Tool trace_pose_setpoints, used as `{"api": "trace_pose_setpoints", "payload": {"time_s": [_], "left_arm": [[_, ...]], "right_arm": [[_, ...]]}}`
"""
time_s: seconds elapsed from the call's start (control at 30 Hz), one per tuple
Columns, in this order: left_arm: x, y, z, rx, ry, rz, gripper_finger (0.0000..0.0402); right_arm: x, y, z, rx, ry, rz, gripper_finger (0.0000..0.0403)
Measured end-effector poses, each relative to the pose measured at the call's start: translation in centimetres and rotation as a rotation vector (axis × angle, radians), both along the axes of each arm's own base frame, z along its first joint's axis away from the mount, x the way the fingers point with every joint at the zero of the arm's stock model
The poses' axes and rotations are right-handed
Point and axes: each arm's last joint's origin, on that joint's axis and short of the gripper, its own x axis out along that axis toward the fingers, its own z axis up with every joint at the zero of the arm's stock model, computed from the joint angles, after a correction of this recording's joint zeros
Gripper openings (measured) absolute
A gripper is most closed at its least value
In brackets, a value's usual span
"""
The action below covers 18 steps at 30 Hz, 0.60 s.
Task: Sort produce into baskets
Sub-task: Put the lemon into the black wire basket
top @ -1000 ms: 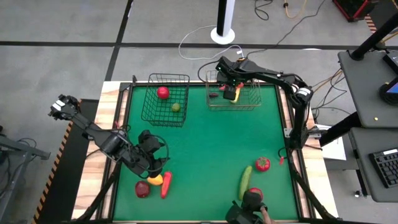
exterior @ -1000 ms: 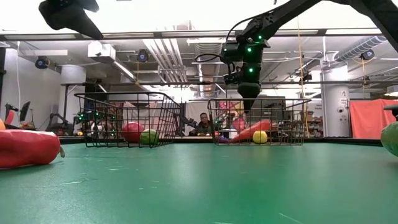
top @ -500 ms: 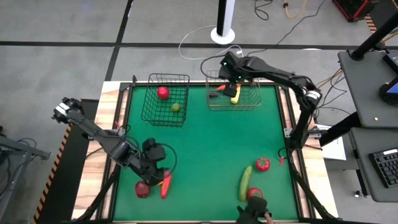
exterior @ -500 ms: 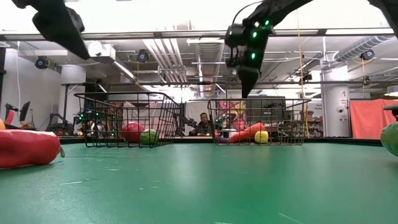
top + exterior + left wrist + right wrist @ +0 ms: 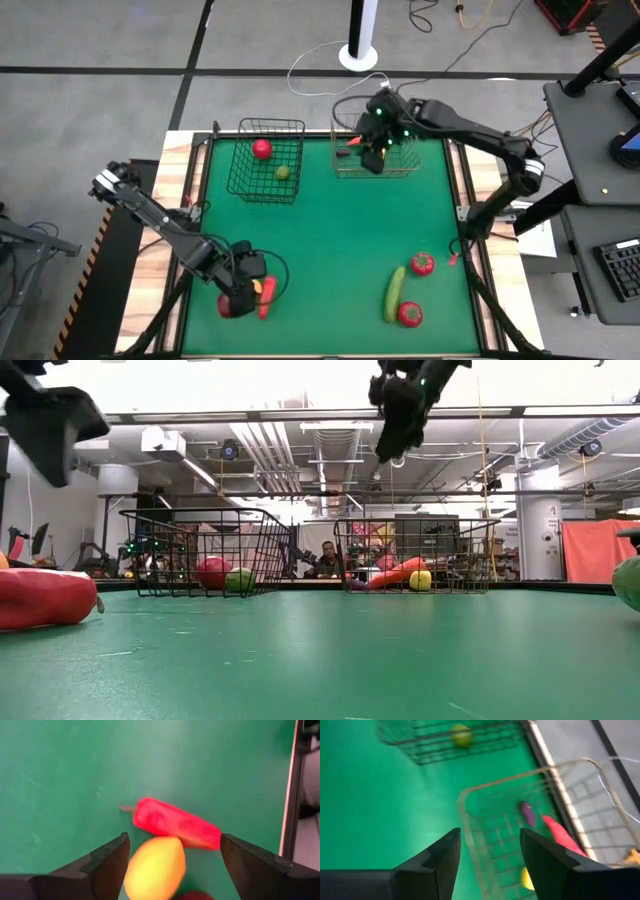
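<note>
We hover left gripper [image 5: 172, 865], fingers apart, over yellow fruit [image 5: 155, 868] | red pepper [image 5: 176, 824] touching; may get nudged | right gripper [image 5: 490, 855] parted, empty

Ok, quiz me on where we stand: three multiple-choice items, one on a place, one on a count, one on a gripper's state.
1. Where is the cucumber?
A. in the black basket
B. on the mat near the right front corner
C. in the silver basket

2. How many pieces lie in the black basket?
A. two
B. none
C. five

3. How is the left gripper?
A. shut on the yellow fruit
B. open above the yellow fruit
C. parked over a basket

Key: 1 B, it lies beside two red pieces on the mat. 2 A, a red apple and a green lime. 3 B, in the left wrist view its fingers stand apart either side of the yellow fruit.
</note>
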Motion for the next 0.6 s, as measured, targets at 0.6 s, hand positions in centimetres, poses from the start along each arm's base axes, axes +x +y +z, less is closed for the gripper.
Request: {"api": "trace_pose_setpoints", "payload": {"time_s": [0.6], "left_arm": [[0.0, -1.7, -3.8, 0.069, 0.209, -0.033, 0.0290]], "right_arm": [[2.2, 5.6, 0.4, -0.040, -0.032, 0.128, 0.0196]]}}
